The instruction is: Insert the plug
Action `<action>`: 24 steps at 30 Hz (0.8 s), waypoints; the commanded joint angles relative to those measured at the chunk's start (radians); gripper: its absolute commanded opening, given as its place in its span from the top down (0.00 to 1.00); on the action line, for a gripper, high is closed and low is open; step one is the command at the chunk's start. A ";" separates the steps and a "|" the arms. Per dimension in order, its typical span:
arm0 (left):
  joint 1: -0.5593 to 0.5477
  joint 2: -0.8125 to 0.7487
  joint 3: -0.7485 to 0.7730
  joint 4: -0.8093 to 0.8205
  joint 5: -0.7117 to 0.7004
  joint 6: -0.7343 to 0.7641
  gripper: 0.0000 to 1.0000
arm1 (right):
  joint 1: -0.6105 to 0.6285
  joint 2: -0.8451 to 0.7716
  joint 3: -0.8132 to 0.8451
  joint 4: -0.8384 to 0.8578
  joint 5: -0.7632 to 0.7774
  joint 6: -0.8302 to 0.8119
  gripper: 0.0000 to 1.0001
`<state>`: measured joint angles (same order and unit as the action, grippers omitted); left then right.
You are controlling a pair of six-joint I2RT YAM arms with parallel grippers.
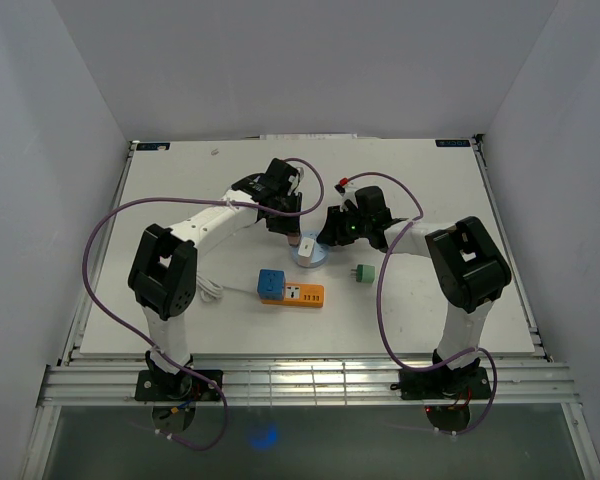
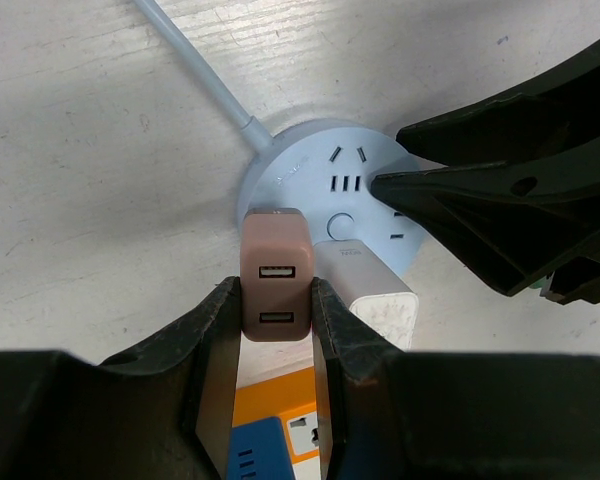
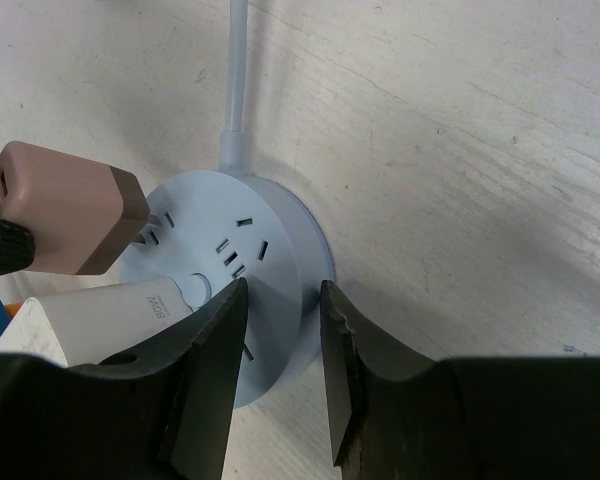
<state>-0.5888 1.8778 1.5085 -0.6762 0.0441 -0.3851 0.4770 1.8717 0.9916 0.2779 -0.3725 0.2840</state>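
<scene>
Between my left gripper's (image 2: 276, 330) closed fingers I held the pink plug (image 2: 273, 288) against the round socket (image 2: 320, 170), while my right gripper's (image 3: 280, 330) fingers pinched its rim.

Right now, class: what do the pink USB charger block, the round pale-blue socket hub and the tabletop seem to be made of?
Pink USB charger block: likely matte moulded plastic, smooth with rounded edges. Round pale-blue socket hub: satin plastic, soft even sheen. Tabletop: apparently white-painted board, scuffed and streaked.
</scene>
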 commanded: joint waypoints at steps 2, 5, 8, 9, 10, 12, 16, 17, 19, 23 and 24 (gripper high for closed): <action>-0.009 -0.009 0.030 -0.005 0.013 -0.012 1.00 | 0.000 0.006 0.018 -0.057 0.020 -0.022 0.60; -0.011 -0.006 0.027 0.007 0.007 -0.017 1.00 | 0.000 0.006 0.019 -0.057 0.018 -0.023 0.59; -0.012 0.003 0.032 0.009 0.002 -0.018 1.00 | 0.000 0.004 0.019 -0.057 0.018 -0.023 0.60; -0.014 0.006 0.033 0.007 -0.001 -0.020 1.00 | 0.000 0.003 0.018 -0.057 0.018 -0.022 0.60; -0.016 0.009 0.039 0.003 -0.003 -0.021 1.00 | 0.000 0.004 0.018 -0.057 0.017 -0.023 0.60; -0.022 0.012 0.047 -0.005 -0.025 -0.023 1.00 | 0.000 0.004 0.018 -0.057 0.017 -0.022 0.60; -0.023 0.017 0.055 -0.020 -0.044 -0.020 1.00 | 0.000 0.004 0.018 -0.057 0.015 -0.022 0.60; -0.023 0.017 0.053 -0.019 -0.062 -0.020 1.00 | 0.000 0.004 0.018 -0.057 0.014 -0.022 0.60; -0.023 0.020 0.053 -0.019 -0.069 -0.018 1.00 | 0.000 0.006 0.018 -0.055 0.014 -0.022 0.60; -0.023 0.029 0.055 -0.017 -0.070 -0.008 1.00 | 0.000 0.004 0.018 -0.057 0.012 -0.020 0.60; -0.023 0.030 0.056 -0.020 -0.070 -0.006 1.00 | 0.002 0.006 0.018 -0.057 0.014 -0.020 0.60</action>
<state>-0.6064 1.8977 1.5322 -0.6811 -0.0032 -0.4007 0.4770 1.8717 0.9932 0.2714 -0.3733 0.2840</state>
